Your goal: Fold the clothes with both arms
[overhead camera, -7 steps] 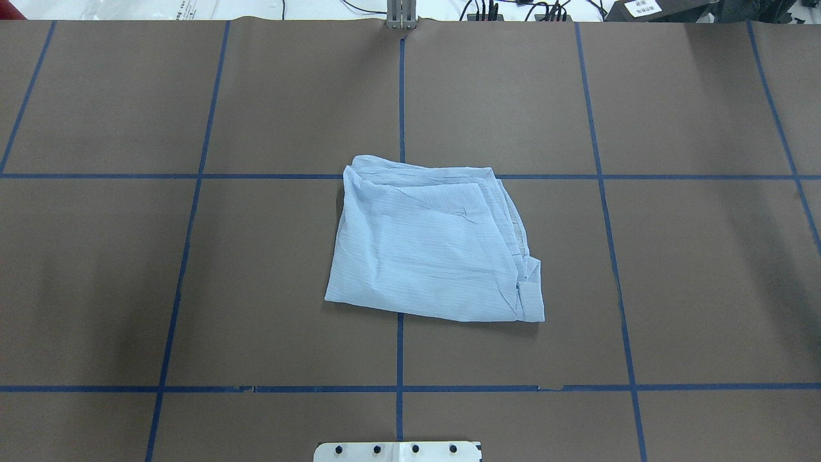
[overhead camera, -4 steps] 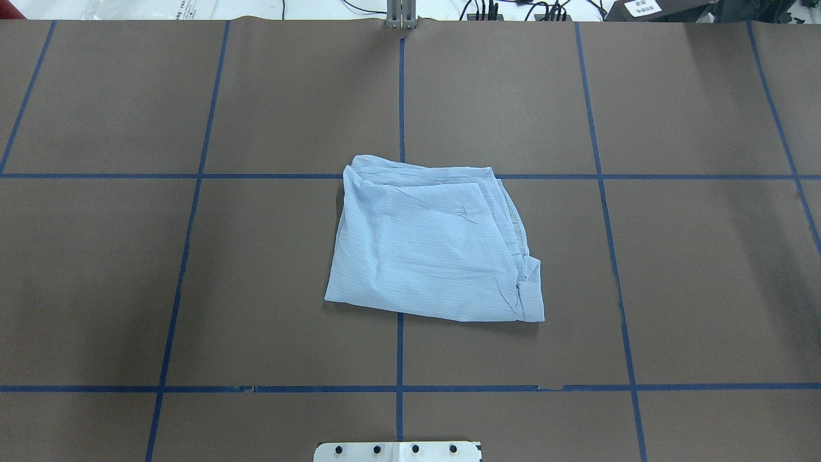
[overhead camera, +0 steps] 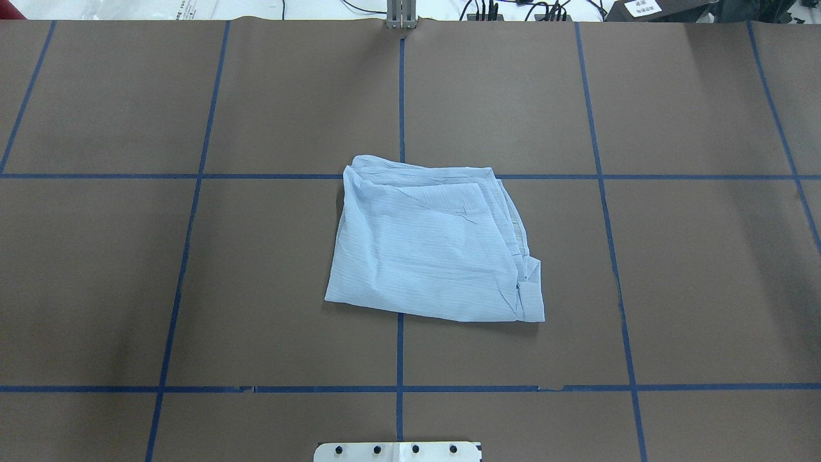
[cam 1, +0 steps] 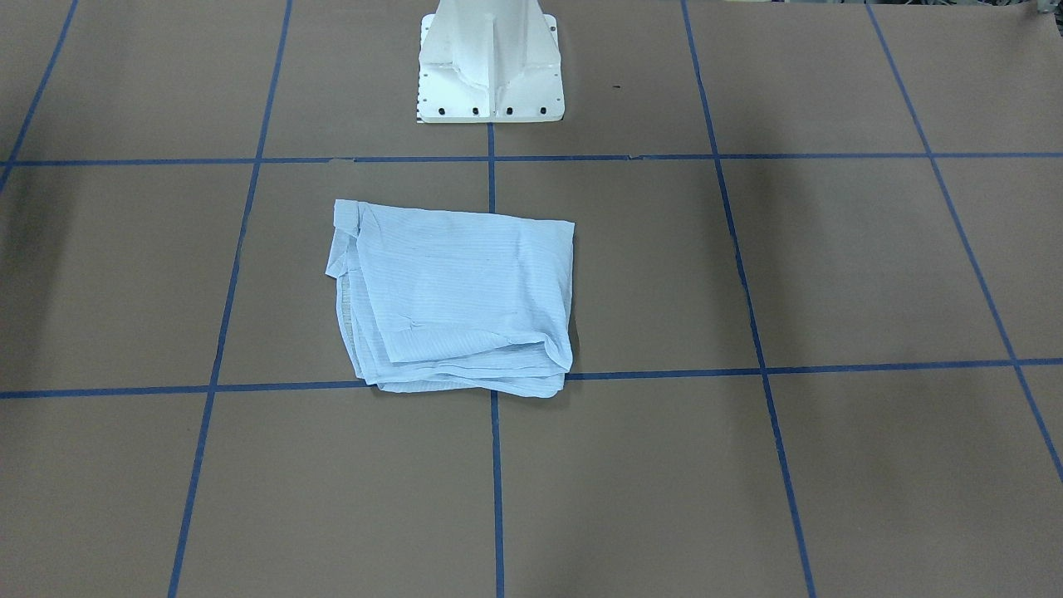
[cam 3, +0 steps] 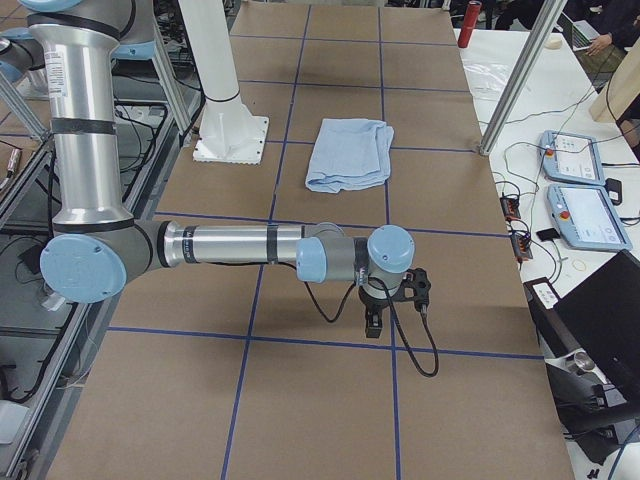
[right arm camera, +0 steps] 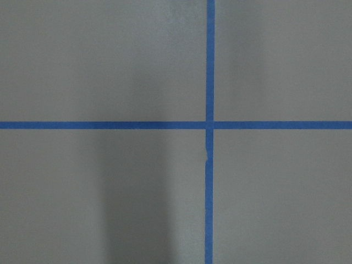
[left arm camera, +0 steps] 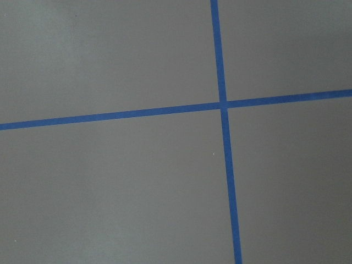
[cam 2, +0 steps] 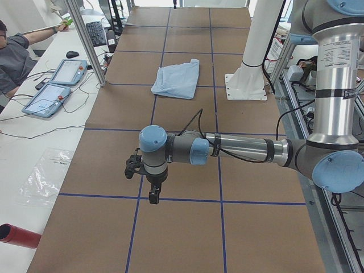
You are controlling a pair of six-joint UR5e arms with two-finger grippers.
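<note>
No change is seen: the folded shirt [overhead camera: 436, 244] is left lying between, and well apart from, the left gripper [cam 2: 153, 197] and right gripper [cam 3: 374, 328], whose opening cannot be told and in which nothing is seen held, so the folding is judged done.

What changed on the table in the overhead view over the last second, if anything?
Nothing visibly changed. The folded shirt lies in the same spot on the table, with the same outline and creases as in both earlier overhead pictures.
</note>
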